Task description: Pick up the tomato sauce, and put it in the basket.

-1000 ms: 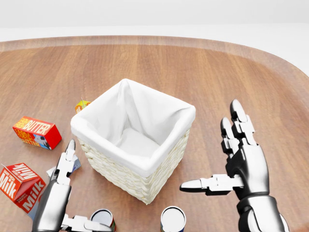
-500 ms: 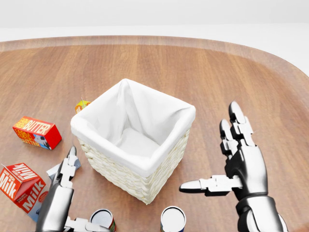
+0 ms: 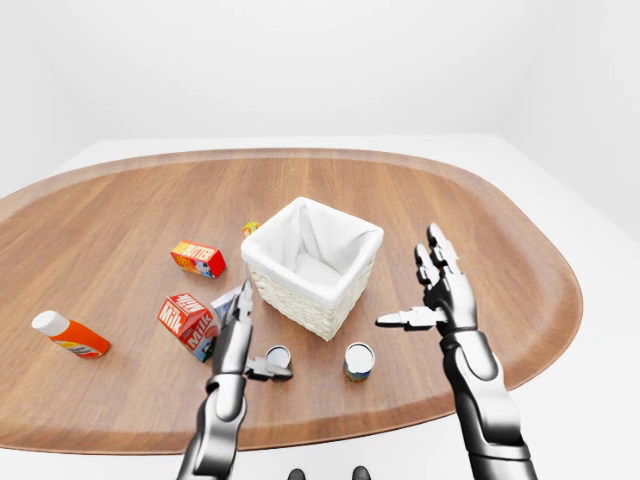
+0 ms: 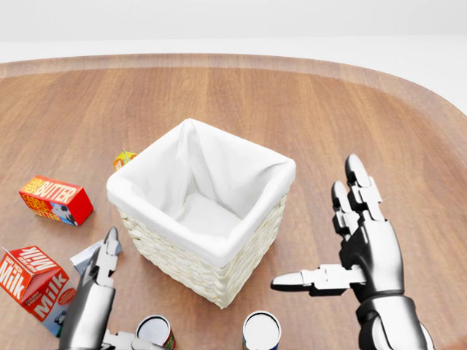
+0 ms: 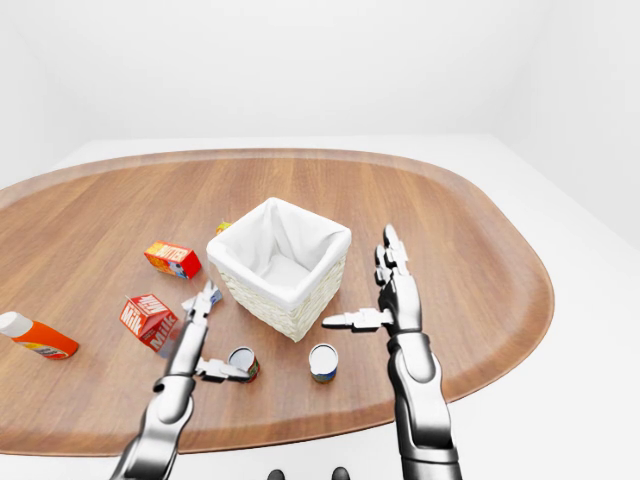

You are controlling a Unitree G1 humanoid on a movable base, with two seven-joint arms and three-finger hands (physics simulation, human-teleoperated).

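A small can with a red and green label (image 4: 155,332), seemingly the tomato sauce, stands at the bottom of the head view, just below the wicker basket (image 4: 197,259) with its white lining. My left hand (image 3: 256,343) is open, fingers stretched up, its thumb lying beside that can without closing on it. A second can with a blue label (image 4: 261,331) stands to the right of the first. My right hand (image 4: 321,227) hovers open to the right of the basket, palm turned toward it, thumb pointing left, holding nothing.
To the left of the basket lie a butter box (image 4: 56,199), a milk carton (image 4: 31,280), a small orange box (image 4: 123,158) and a pale carton (image 4: 82,257) behind my left hand. An orange bottle (image 3: 70,336) lies far left. The wooden table (image 3: 480,220) curves off at right.
My left hand has sunk toward the bottom of the head view, its fingertip lower beside the basket. The right hand has dipped only slightly. The cans and basket have not moved.
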